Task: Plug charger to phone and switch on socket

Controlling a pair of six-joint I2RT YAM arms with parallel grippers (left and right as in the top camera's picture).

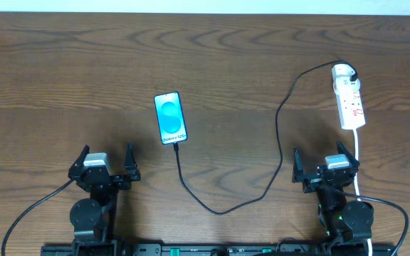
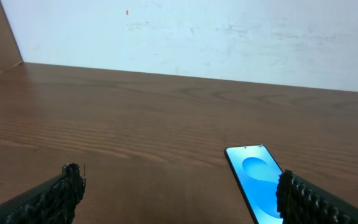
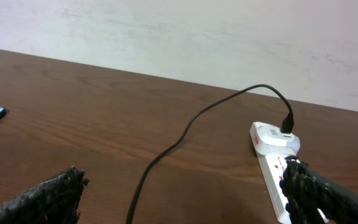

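The phone (image 1: 171,118) lies flat on the table with its blue screen lit; it also shows in the left wrist view (image 2: 258,180). The black charger cable (image 1: 279,128) runs from the phone's near end, loops across the table and ends at a white adapter in the far end of the socket (image 1: 350,97), a white power strip with red markings. The socket also shows in the right wrist view (image 3: 275,167), with the cable (image 3: 185,127). My left gripper (image 1: 106,168) is open near the front edge. My right gripper (image 1: 325,165) is open just before the socket's near end.
The wooden table runs back to a white wall (image 2: 216,37). The socket's white cord (image 1: 359,155) runs toward the front past my right gripper.
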